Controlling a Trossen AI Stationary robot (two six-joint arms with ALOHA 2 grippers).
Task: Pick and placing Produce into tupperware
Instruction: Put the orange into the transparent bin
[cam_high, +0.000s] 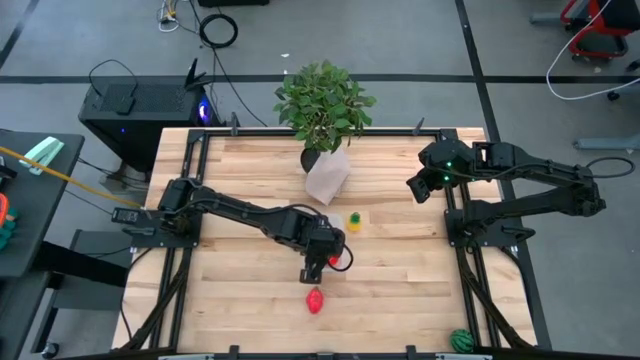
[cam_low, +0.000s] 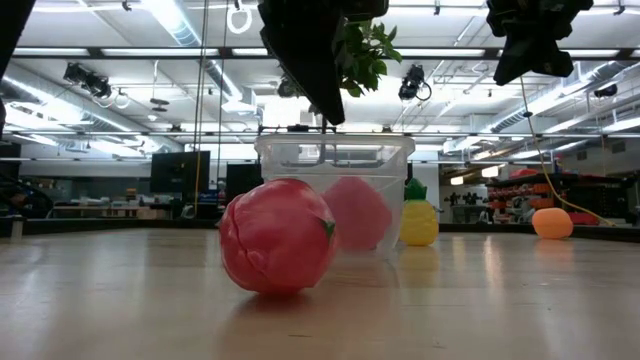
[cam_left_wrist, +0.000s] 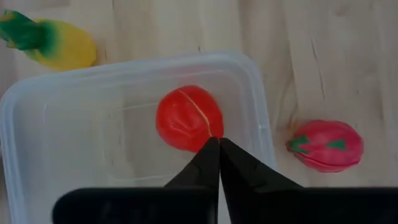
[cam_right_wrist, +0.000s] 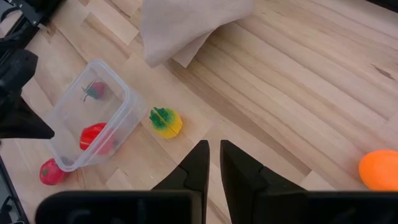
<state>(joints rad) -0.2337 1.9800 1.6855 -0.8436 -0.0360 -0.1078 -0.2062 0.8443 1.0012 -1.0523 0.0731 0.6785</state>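
High view, left gripper (cam_high: 318, 262): over the clear tub (cam_high: 338, 258) at mid-table; tub mostly hidden under the arm, a red item showing at its edge.
High view, loose produce: pinkish-red fruit (cam_high: 316, 300) on the wood just in front of the tub; toy pineapple (cam_high: 353, 221) to the right of the tub; striped green melon (cam_high: 460, 340) at the near right corner, well apart.
High view, right gripper (cam_high: 417, 189): parked aloft at the right rear, well to the right of the potted plant (cam_high: 322, 105).
Low view, tub (cam_low: 335, 190): upright on the table, a pink item seen through its wall; pinkish-red fruit (cam_low: 277, 236) in front, seemingly close to the wall; pineapple (cam_low: 419, 216) and orange fruit (cam_low: 552, 222) farther back.
Left wrist view, fingers (cam_left_wrist: 207, 163): pressed together, nothing between them; red tomato (cam_left_wrist: 188, 118) lying inside the tub (cam_left_wrist: 264, 130) right below the tips; pinkish-red fruit (cam_left_wrist: 326, 145) outside, just beside the rim.
Right wrist view, own fingers (cam_right_wrist: 198, 167): a narrow gap, nothing held; tub (cam_right_wrist: 127, 102) with one red item inside, pineapple (cam_right_wrist: 165, 122) just beside it, orange fruit (cam_right_wrist: 379, 168) far off.
Risk, tub: light and unanchored; likely to slide or tip if the closed tips catch the rim on lifting out.
Risk, pinkish-red fruit: round, near the wall; likely to roll off if nudged.
Risk, melon: near the table edge; a clumsy approach could push it off.
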